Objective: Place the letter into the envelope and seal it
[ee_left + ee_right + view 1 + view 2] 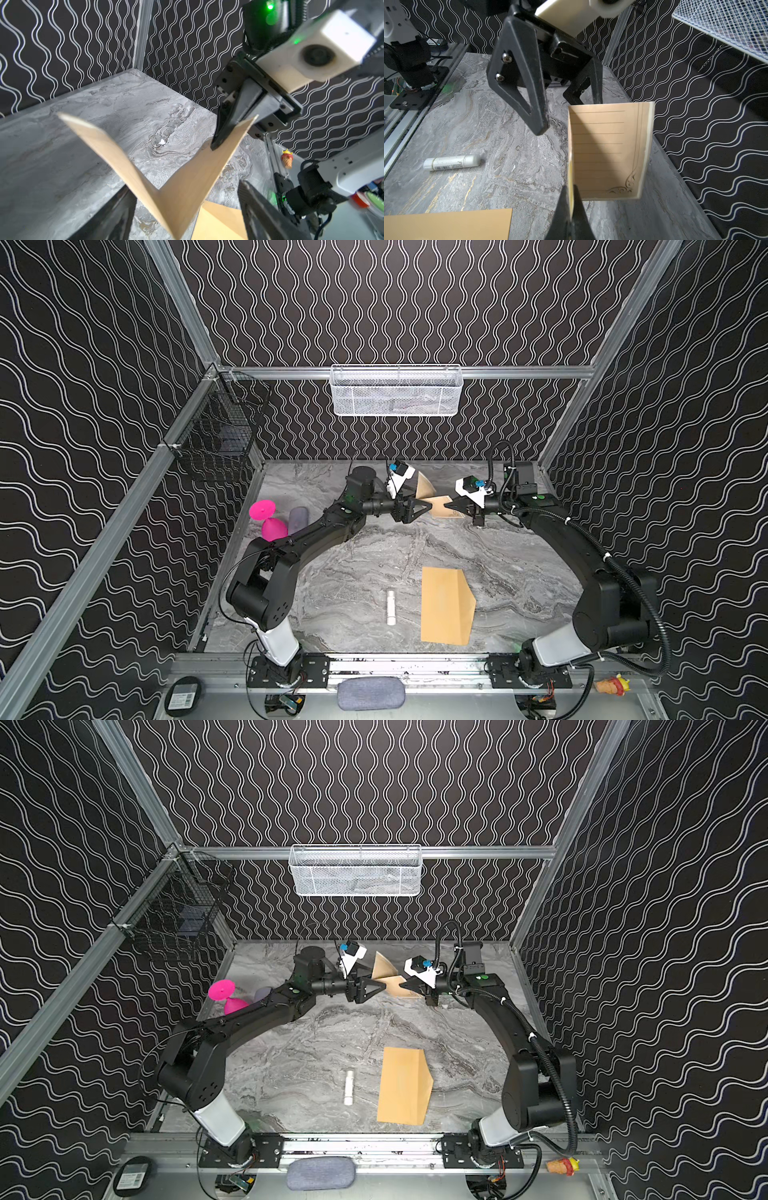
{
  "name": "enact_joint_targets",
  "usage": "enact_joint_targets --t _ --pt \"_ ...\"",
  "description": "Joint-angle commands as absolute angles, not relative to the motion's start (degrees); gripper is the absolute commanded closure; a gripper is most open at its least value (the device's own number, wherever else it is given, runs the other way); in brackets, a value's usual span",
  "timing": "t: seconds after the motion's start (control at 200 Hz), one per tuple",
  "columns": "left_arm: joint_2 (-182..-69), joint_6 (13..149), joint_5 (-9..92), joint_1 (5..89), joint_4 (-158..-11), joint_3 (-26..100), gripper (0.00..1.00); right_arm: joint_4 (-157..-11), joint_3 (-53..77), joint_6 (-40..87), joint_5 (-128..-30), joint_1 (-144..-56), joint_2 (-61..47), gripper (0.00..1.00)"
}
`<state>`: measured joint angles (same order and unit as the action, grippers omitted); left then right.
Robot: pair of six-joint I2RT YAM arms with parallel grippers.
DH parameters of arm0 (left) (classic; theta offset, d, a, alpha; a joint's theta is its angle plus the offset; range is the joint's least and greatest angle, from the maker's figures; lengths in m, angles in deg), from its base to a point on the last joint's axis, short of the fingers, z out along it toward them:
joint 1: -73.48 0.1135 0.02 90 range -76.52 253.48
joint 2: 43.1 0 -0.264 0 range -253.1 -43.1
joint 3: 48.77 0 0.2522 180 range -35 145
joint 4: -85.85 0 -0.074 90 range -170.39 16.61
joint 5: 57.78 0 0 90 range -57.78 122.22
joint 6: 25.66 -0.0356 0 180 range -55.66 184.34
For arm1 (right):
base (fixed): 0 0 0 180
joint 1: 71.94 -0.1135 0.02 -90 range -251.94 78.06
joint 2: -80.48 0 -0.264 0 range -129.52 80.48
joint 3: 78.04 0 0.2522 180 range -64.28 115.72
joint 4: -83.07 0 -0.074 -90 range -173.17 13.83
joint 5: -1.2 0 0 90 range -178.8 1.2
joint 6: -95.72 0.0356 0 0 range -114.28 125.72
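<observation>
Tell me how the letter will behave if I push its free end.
Likely floppy: the letter bows in mid-air, pinched only at one edge by the right gripper. Its crease stands open in a V, so it may spring apart. Probably very light.

Both top views look steeply down from high above the front rail [395, 666], taking in the whole bench [365, 547]. The wrist views sit close behind the left tool [185, 187] and right tool [571, 193], facing each other; all four share the letter [608, 145].
</observation>
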<state>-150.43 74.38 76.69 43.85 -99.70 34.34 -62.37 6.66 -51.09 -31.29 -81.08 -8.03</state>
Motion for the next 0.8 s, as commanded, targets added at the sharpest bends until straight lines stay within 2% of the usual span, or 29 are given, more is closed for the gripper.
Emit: enact_joint_targets --t 0.0,0.13,0.25,0.385,0.505,0.716,0.796 --pt "-150.6 67.3 78.8 43.9 -93.6 36.5 0.27 -60.1 8.3 -52.9 -29.6 -81.0 -9.1 1.0" --pt "-151.4 65.0 79.1 43.9 -89.7 38.6 0.38 -58.4 9.8 -53.7 -29.4 -81.0 -10.2 1.0" --pt "-152.3 62.3 79.1 43.9 -84.3 41.3 0.6 -57.4 10.7 -54.2 -29.6 -81.0 -10.7 1.0" --pt "-153.0 59.8 78.0 43.9 -80.1 43.7 0.75 -56.8 10.9 -54.6 -29.8 -81.1 -10.8 1.0" --pt "-153.1 59.2 77.8 43.8 -78.6 44.7 0.8 -56.4 11.3 -54.7 -30.2 -81.1 -11.1 1.0" --pt "-152.7 59.1 77.6 43.9 -77.1 44.8 0.95 -56.2 12.0 -54.2 -31.0 -81.1 -11.7 1.0" --pt "-152.7 60.0 77.6 43.8 -77.1 44.9 0.98 -56.6 12.0 -53.6 -31.2 -81.0 -11.6 0.91"
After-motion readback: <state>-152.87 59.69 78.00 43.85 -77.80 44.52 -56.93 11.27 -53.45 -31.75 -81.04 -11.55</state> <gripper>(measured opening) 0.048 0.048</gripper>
